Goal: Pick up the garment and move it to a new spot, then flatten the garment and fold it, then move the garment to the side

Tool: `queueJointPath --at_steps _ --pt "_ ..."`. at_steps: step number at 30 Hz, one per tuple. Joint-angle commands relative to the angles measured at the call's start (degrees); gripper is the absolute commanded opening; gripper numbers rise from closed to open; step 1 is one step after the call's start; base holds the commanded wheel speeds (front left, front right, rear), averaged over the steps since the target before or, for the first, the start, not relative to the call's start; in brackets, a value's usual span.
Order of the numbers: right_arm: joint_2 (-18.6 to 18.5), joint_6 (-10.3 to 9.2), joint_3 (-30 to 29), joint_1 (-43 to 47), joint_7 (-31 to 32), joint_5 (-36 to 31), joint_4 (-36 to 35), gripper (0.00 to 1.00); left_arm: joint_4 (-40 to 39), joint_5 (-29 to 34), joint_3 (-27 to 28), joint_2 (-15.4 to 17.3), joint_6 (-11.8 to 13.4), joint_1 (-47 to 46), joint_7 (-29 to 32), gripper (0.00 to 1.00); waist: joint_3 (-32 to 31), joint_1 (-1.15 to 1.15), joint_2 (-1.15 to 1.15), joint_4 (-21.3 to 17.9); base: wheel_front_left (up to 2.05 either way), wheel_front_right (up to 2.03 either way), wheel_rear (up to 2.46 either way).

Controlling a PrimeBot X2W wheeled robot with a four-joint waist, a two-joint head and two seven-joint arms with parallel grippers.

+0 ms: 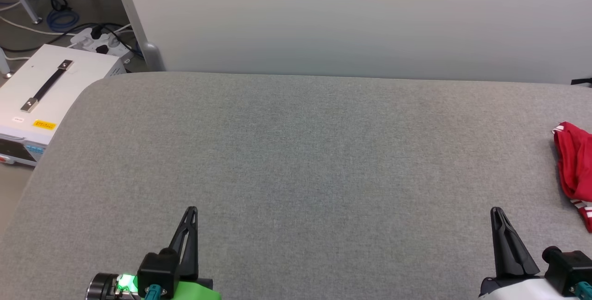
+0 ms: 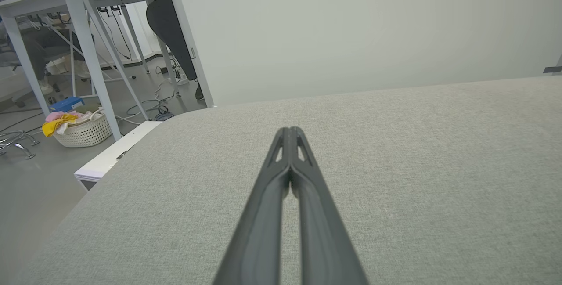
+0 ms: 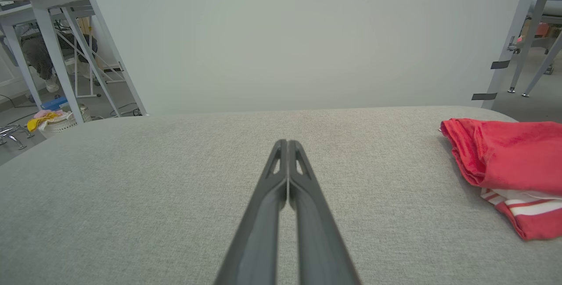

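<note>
Both grippers hang low over the grey table [image 1: 296,152], fingers pressed together, pinching nothing — left gripper [image 1: 192,211], right gripper [image 1: 496,211]. The garment [image 1: 575,166] lies bunched beyond the right gripper's outer side.

Grey worktop [image 1: 296,161] is lying wide open across its middle; garment [image 1: 573,166] is bunching at the right edge, white panel [image 1: 323,13] walling the far edge.

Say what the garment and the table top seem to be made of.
The garment: soft knit cloth, probably jersey, matte red. It slumps in loose folds, with a stitched hem and red-and-white striped trim. The table top: seemingly covered in grey woven fabric or felt, matte, with a fine heathered texture and a rounded corner.
</note>
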Motion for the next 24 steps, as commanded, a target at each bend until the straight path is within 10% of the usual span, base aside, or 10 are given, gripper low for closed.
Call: queueJointPath --at_steps 1,24 --pt "0.0 0.0 0.1 -0.6 0.4 -0.6 0.0 0.0 -0.1 0.2 0.4 -0.3 -0.2 -0.4 0.4 0.0 0.0 0.0 0.0 0.0 0.0 0.0 0.0" --pt "0.2 -0.01 0.5 -2.3 2.9 -2.6 0.2 0.0 -0.3 0.6 2.0 -1.3 -0.9 -1.7 3.0 0.0 0.2 0.0 0.0 -0.8 0.0 0.0 0.0"
